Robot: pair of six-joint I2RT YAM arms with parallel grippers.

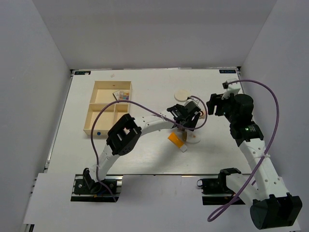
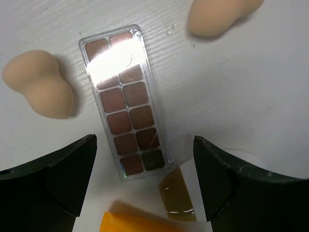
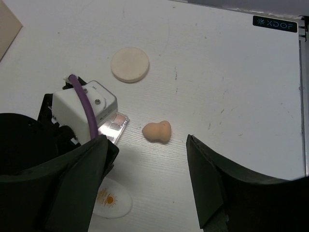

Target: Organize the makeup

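**Left tool** (image 2: 145, 145): jaws spread wide, holding nothing, hanging above the near end of a flat, clear-cased rectangular eyeshadow palette of brown shades (image 2: 125, 101). The palette lies on the white worktop (image 2: 251, 87) between the two fingers. For a sound pickup, turn slightly to match the palette's tilt, descend squarely and close across its narrow width. Two beige egg-shaped sponges (image 2: 41, 84) (image 2: 217, 17) lie apart on either side, and an orange tube (image 2: 140, 223) lies just beside the near end.

**Right tool** (image 3: 147, 140): likewise open and empty, near one such sponge (image 3: 157, 131).

**Pale wooden compartment box** (image 1: 104, 92): well apart.
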